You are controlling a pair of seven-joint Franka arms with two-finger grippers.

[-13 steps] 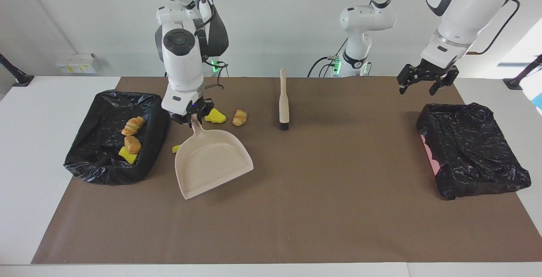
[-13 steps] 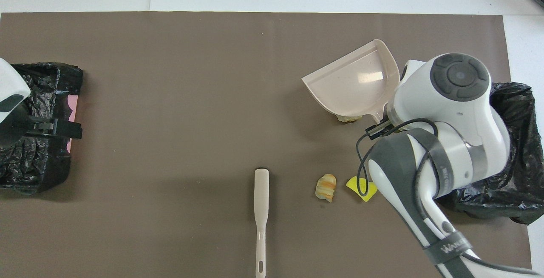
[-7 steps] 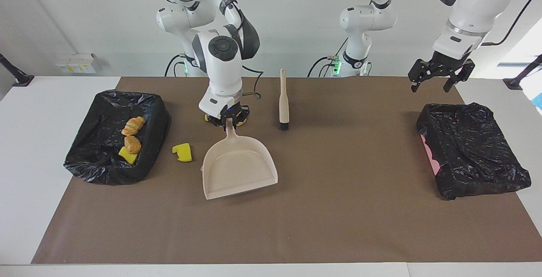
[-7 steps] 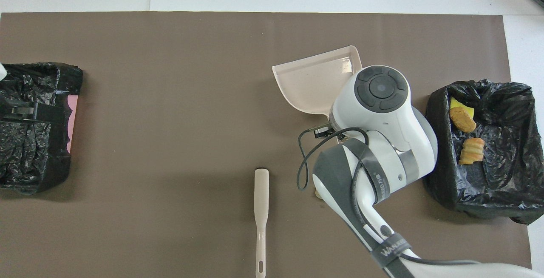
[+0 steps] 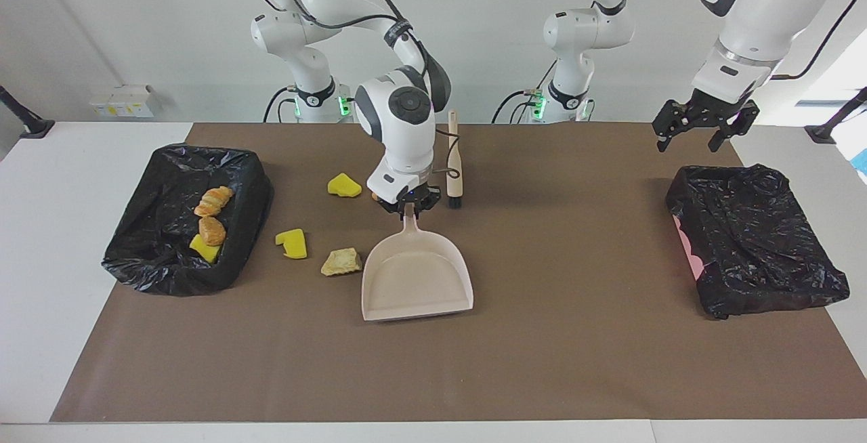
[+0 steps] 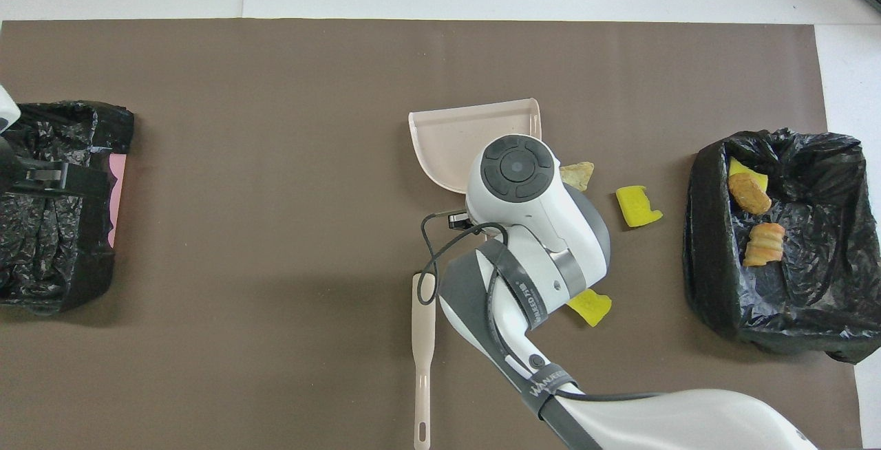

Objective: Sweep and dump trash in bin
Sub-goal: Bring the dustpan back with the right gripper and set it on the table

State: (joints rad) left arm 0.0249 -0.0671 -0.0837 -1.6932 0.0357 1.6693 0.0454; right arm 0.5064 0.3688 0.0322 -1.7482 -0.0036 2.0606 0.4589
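Progress: partly done. 3 scraps sit in the bin (image 5: pixel 238 162) at the right arm's end: 2 bread pieces (image 5: pixel 213 201) and 1 yellow sponge chunk (image 5: pixel 203 248).

Left on the mat: 2 yellow sponge chunks (image 5: pixel 292 243) (image 5: pixel 344 185) and a tan bread piece (image 5: pixel 341 262) just beside the dustpan (image 5: pixel 414 280). Others may be hidden by the arm; can't tell.

Right gripper (image 5: pixel 406 204) is clamped on the dustpan handle; pan looks empty, mouth facing away from the robots.

Brush (image 5: pixel 454 160) lies untouched beside the right gripper.

Left gripper (image 5: pixel 702 129) waits over the second bin (image 5: pixel 752 243), fingers spread wide, holding nothing.

To do: sweep the loose scraps into the pan, dump.
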